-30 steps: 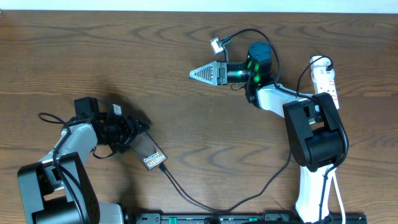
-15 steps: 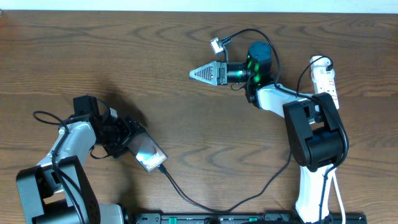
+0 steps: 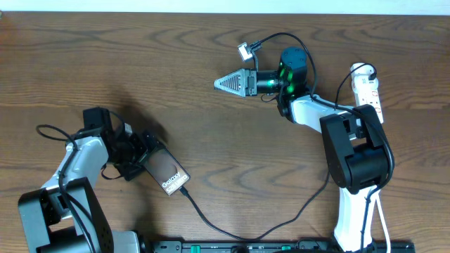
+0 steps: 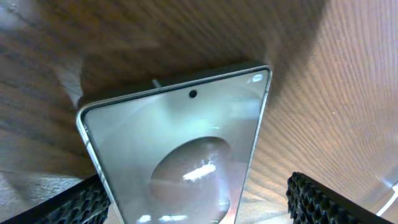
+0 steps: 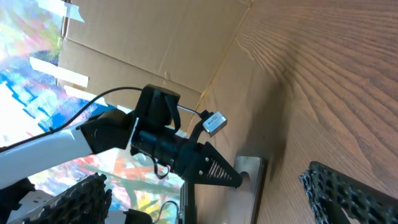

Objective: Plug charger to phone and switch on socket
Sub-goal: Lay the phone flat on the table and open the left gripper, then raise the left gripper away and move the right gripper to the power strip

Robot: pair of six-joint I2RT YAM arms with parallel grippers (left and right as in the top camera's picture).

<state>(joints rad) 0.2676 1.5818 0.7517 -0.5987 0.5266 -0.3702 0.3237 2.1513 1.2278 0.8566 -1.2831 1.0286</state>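
Observation:
The phone (image 3: 166, 172) lies on the wooden table at the lower left, its white "Galaxy" text facing up. My left gripper (image 3: 150, 160) is open and straddles its upper end. In the left wrist view the phone (image 4: 180, 143) sits between the fingers, with a clear gap to the right finger (image 4: 323, 199). The charger (image 3: 232, 230), a thin black cable, meets the phone's lower end (image 3: 184, 190) and curves right towards the socket (image 3: 370, 86). That white strip lies at the far right, partly behind the right arm. My right gripper (image 3: 221, 83) is open, empty and hovers mid-table.
The right arm's black elbow is at the right, just in front of the socket. A black bar (image 3: 281, 246) runs along the table's front edge. In the right wrist view, cardboard (image 5: 155, 43) rises behind the left arm (image 5: 112, 134).
The left gripper's fingers have spread wider around the phone. The phone tipped and glared briefly, then settled flat. The right arm has not moved.

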